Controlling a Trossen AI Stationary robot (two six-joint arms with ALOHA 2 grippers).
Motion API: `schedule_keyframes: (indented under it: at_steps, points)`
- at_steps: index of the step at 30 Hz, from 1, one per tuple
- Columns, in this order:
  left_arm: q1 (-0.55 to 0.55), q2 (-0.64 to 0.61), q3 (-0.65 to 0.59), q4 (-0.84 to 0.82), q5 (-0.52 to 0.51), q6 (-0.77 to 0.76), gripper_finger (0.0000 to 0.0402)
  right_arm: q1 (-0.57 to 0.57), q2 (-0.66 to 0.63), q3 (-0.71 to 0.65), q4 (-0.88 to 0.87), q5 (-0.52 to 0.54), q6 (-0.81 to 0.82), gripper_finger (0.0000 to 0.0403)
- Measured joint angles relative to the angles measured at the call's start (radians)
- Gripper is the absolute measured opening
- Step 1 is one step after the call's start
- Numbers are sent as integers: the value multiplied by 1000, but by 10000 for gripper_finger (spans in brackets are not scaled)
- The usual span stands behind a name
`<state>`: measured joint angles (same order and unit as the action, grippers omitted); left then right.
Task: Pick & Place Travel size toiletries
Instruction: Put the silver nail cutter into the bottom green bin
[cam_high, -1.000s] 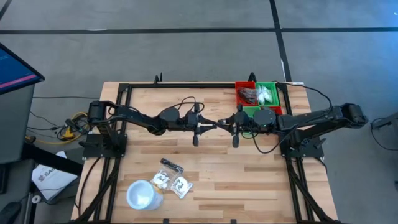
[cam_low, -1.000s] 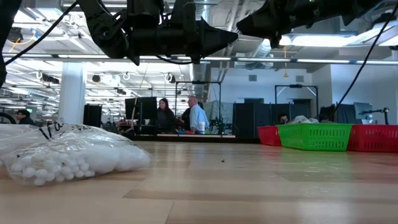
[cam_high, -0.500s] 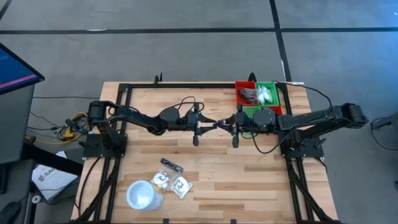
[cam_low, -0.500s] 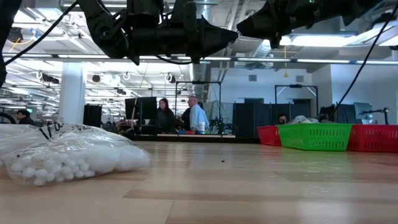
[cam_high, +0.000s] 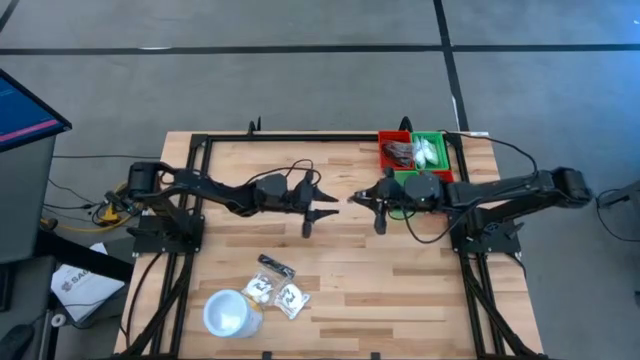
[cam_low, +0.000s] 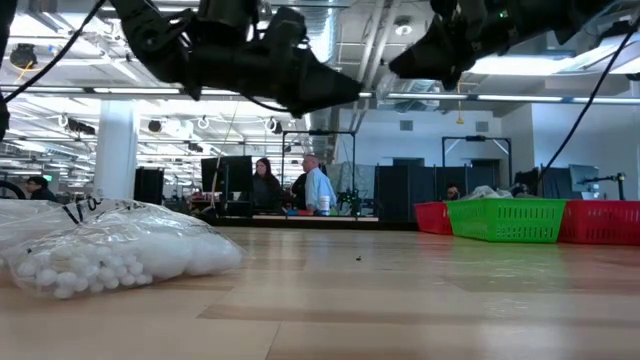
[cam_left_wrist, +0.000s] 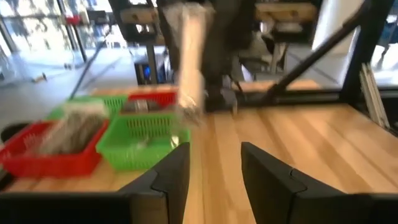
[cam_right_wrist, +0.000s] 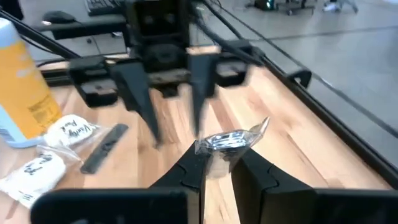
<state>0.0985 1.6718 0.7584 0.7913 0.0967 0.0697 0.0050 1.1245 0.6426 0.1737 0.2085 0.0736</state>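
High over the table's middle my right gripper (cam_high: 353, 198) is shut on a small crinkled silvery sachet (cam_right_wrist: 229, 142). My left gripper (cam_high: 326, 206) faces it a short way off toward the table's left, open, with nothing between its fingers (cam_left_wrist: 214, 177). Near the front left of the table lie other toiletries: two clear sachets with white contents (cam_high: 258, 288) (cam_high: 291, 298) and a dark grey oblong case (cam_high: 275, 265). One of the sachets fills the left of the low view (cam_low: 100, 250). My right gripper pinches the sachet's near end (cam_right_wrist: 219, 157) between its two fingers. The fingers come almost level from the table's right. The sachet sticks out past the fingertips toward my left gripper, well clear of the table.
Red (cam_high: 397, 152) and green (cam_high: 432, 150) baskets with items in them stand at the far right, just behind my right arm. A large round tub with an orange label stands at the front left beside the sachets. A black frame (cam_high: 300, 136) runs along the table's edges.
My left gripper has opened and drawn back toward the table's left edge, a little lower and tipped, away from my right gripper, which it met a second ago. My right gripper has stayed in place with the sachet.
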Motion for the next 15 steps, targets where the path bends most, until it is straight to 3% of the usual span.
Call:
schedule_keyframes:
  at_steps: [15]
  points:
    - [-42,-244,-241,-16,2,-59,121,-168,-16,0,-353,59,197,40]
